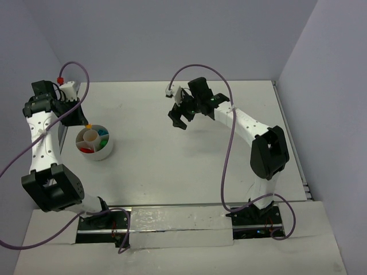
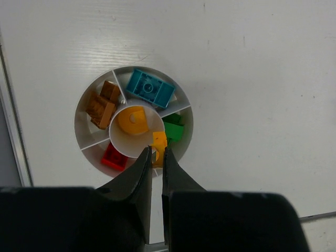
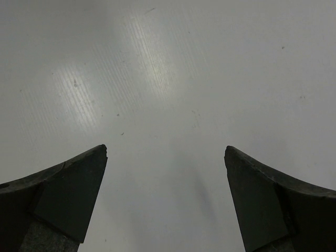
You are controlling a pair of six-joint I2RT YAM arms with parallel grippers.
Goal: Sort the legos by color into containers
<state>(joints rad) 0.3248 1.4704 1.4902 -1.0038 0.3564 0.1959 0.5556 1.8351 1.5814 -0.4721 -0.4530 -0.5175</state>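
Clearly the placing step is in hand: the left gripper (image 2: 158, 154) is pinched onto a small yellow-orange brick (image 2: 159, 140), jaws nearly together with the brick caught at their tips, hanging just above the white bowl (image 2: 77, 123) near the table's left edge. Seen from the left wrist, the brick sits over the near-right lip of the central ring (image 2: 124, 144), on the boundary with the compartment that holds the green brick (image 2: 173, 128). The rest of the bowl looks sorted: a cyan brick (image 2: 151, 88) in the far compartment, orange-brown bricks (image 2: 102, 104) on the left, a red brick (image 2: 113, 156) at the near left, and a round yellow piece (image 2: 131, 119) inside the ring. The right gripper (image 3: 166, 148) is spread wide with nothing between its fingers, poised over bare table (image 3: 157, 63) well away from the bowl. I judge the held brick's tint closer to the yellow piece than to the darker bricks, so the next move probably calls for a small shift toward the ring's middle, then opening the jaws low enough that the brick drops inside. Let go where it hangs now, it could tip over the lip into the green compartment.
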